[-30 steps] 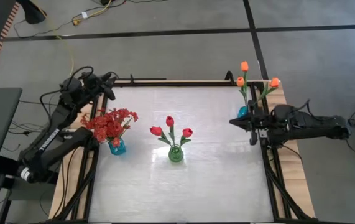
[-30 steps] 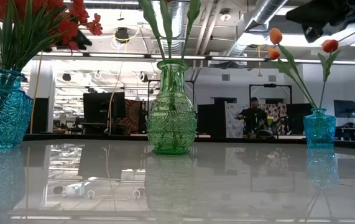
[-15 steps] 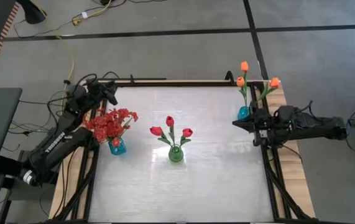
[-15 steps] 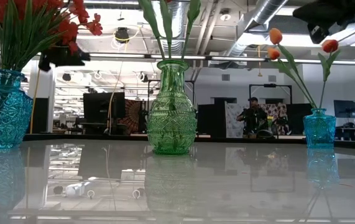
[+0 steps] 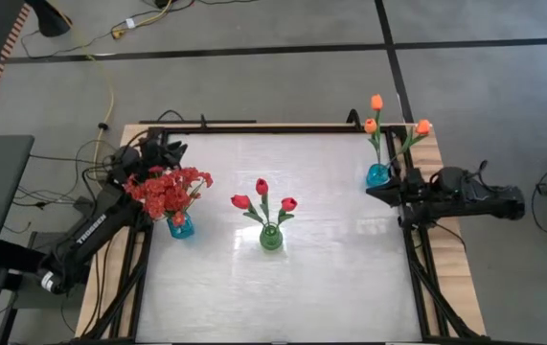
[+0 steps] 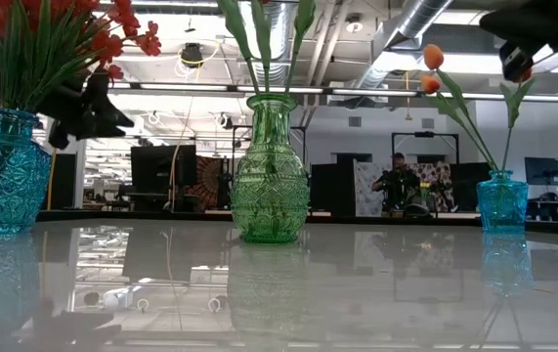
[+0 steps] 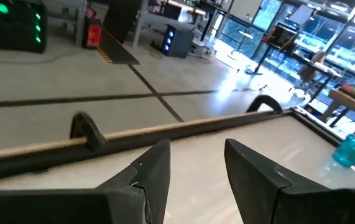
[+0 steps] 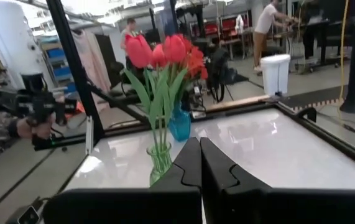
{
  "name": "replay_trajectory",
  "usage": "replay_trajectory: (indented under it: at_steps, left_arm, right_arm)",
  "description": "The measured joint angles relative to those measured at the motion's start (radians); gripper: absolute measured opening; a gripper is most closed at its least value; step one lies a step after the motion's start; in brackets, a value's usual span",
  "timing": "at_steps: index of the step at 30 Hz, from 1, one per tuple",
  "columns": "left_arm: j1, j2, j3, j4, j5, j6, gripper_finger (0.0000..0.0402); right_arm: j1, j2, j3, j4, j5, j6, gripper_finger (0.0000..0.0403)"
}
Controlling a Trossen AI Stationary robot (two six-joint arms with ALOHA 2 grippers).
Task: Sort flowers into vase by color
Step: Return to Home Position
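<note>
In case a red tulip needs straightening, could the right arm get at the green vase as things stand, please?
Probably yes: the right arm sits at the table edge, shut jaws roughly facing the green vase, with nothing standing between them.

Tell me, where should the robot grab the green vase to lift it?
Probably the narrow neck of the green vase, just under its flared rim, because the belly below bulges wide. It should come in level from the side, since the red tulips spread out over the top.
</note>
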State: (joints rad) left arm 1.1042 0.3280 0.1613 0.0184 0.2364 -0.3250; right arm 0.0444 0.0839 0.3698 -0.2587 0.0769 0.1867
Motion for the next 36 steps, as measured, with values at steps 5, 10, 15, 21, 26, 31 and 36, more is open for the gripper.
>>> replay_trajectory:
  at_steps: [5, 10, 15, 21, 26, 31, 36]
  left_arm:
    - [0.0, -0.039, -0.034, -0.002, 0.019, -0.037, 0.0139]
    - [-0.022, -0.055, -0.058, 0.004, 0.036, -0.066, 0.0139]
    - [-0.063, -0.054, -0.106, 0.041, 0.034, -0.095, 0.0139]
    - [-0.105, -0.054, -0.137, 0.113, 0.013, -0.144, 0.0139]
    - [-0.133, -0.054, -0.139, 0.123, 0.014, -0.161, 0.0139]
    - [-0.159, -0.054, -0.139, 0.105, 0.01, -0.092, 0.0139]
    - [-0.163, -0.054, -0.141, 0.006, -0.06, -0.137, 0.0139]
  right_arm:
    - [-0.001, -0.055, 0.0, -0.045, 0.027, -0.001, 0.0016]
    - [-0.002, -0.077, 0.0, -0.07, 0.053, -0.001, 0.0021]
    - [-0.001, -0.081, -0.051, -0.047, 0.053, 0.008, 0.0019]
    - [0.0, -0.081, -0.096, -0.038, 0.032, 0.041, 0.0019]
    - [0.0, -0.081, -0.133, 0.014, 0.029, 0.041, 0.0019]
    - [0.0, -0.081, -0.219, 0.136, -0.01, 0.042, 0.0019]
    - [0.0, -0.081, -0.244, 0.152, -0.045, 0.048, 0.0019]
